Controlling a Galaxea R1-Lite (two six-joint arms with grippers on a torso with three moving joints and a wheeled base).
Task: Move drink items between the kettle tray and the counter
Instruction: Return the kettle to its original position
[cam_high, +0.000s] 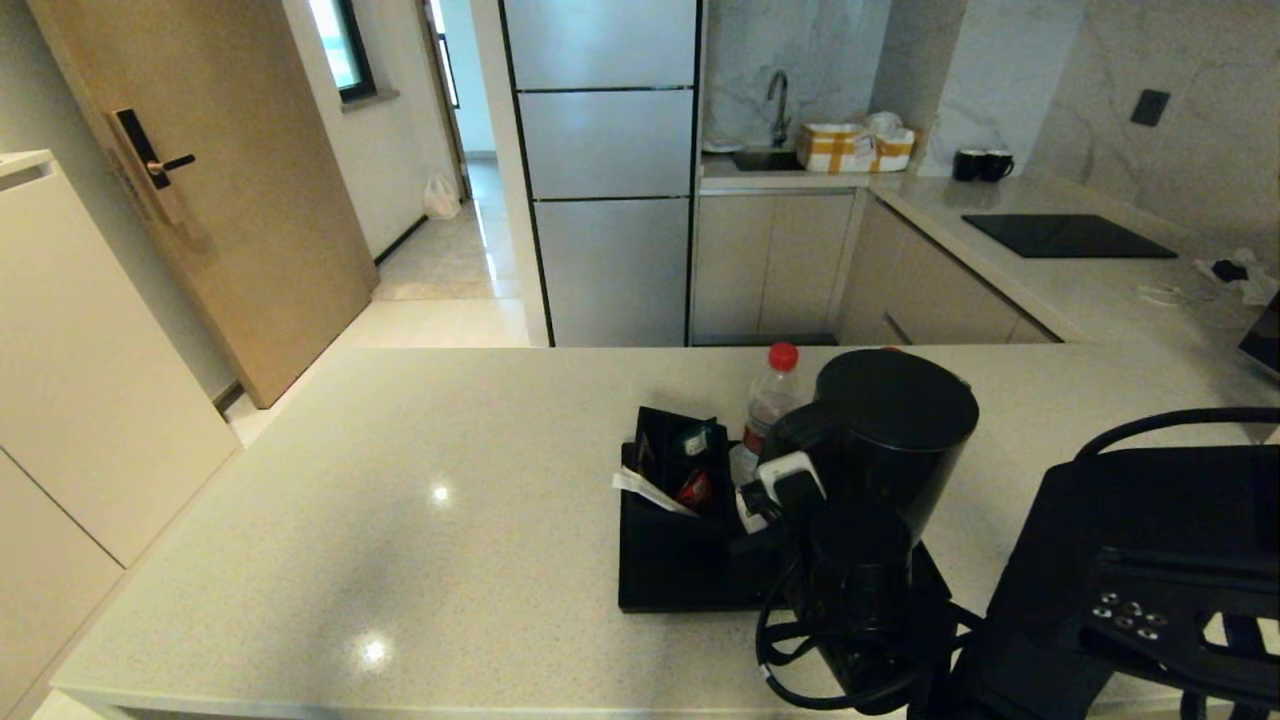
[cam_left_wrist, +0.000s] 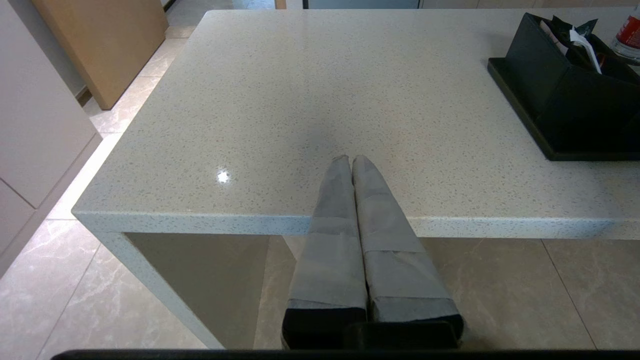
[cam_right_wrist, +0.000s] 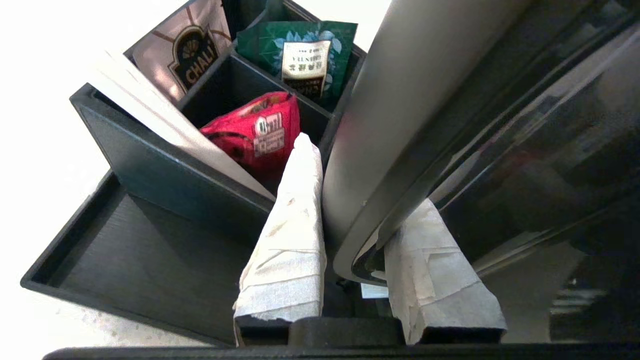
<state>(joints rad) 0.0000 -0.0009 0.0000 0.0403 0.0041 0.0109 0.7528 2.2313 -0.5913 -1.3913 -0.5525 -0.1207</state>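
Note:
The dark grey kettle stands over the right part of the black tray on the beige counter. My right gripper is shut on the kettle's loop handle, one taped finger on each side. The kettle's base disc is hidden. The clear bottle with a red cap stands just behind the kettle, next to the black sachet box. My left gripper hangs shut and empty over the counter's front edge, well left of the tray; it is out of the head view.
The sachet box holds several packets and sits close to my right fingers. A black cable loops at the counter's front edge below the kettle. Far right are a black hob and two dark mugs.

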